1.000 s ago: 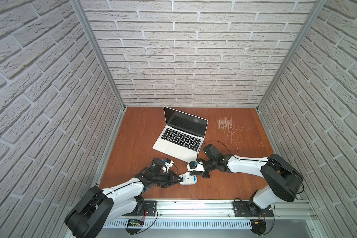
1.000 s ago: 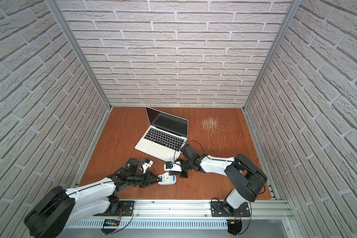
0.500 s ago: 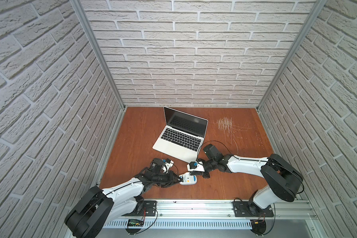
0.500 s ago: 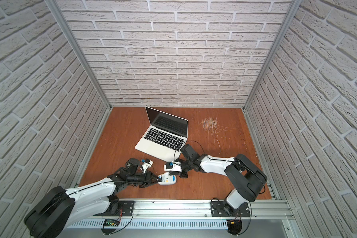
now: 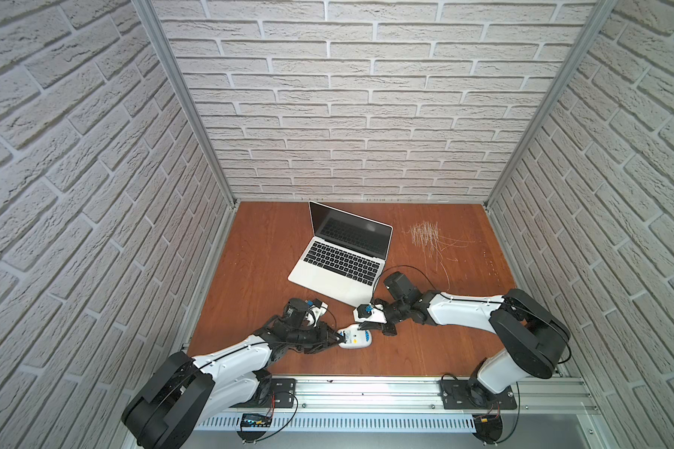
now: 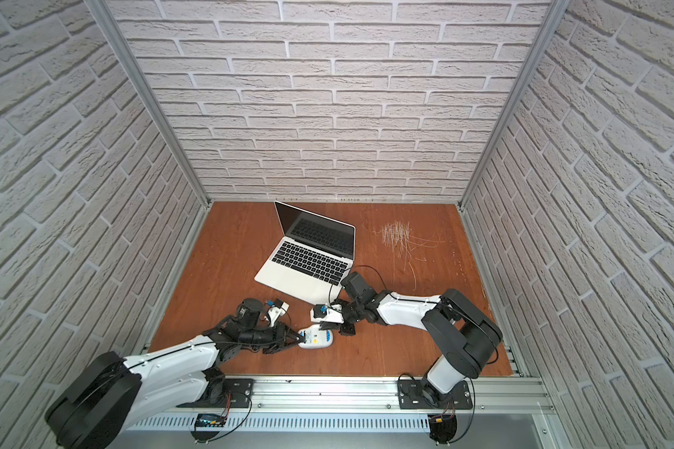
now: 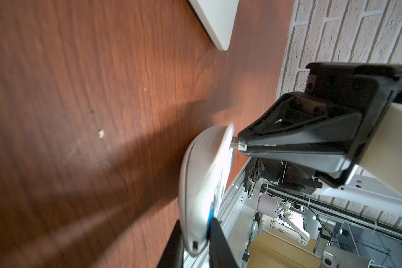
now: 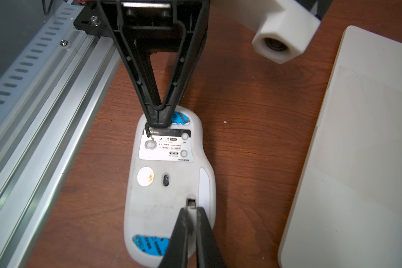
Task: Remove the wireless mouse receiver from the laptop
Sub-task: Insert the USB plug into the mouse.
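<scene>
Laptop (image 5: 341, 262): silver body, black keys, dark screen. Mouse (image 8: 167, 167): white underside, blue pads at both ends, white label with black band. Wireless mouse receiver (image 7: 234, 144): greyish. Table (image 5: 250, 272): reddish-brown wood grain with pale scratches (image 5: 425, 237). Walls (image 5: 366, 116): off-white brick pattern, lighter joints.

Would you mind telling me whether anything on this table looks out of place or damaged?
The white mouse is upside down near the front rail, blue pads facing up. A patch of pale scratches mars the wooden table beside the open laptop. Nothing else stands out.
</scene>
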Controlling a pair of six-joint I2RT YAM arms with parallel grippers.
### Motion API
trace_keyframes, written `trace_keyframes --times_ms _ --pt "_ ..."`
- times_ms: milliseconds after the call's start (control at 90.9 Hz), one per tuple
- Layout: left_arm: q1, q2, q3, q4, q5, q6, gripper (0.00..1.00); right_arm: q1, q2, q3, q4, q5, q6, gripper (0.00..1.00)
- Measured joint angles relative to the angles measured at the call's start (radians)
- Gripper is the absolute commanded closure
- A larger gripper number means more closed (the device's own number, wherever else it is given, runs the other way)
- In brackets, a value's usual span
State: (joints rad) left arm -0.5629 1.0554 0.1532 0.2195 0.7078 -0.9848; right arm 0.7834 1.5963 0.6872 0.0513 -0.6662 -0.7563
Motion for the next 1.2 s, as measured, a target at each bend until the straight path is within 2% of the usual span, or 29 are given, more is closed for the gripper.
trace_keyframes --times_ms 1199 --pt "0.001 -0.007 0.0 -0.006 -0.003 -0.001 1.0 0.027 0.033 0.089 -0.135 0.039 -0.065 0.97"
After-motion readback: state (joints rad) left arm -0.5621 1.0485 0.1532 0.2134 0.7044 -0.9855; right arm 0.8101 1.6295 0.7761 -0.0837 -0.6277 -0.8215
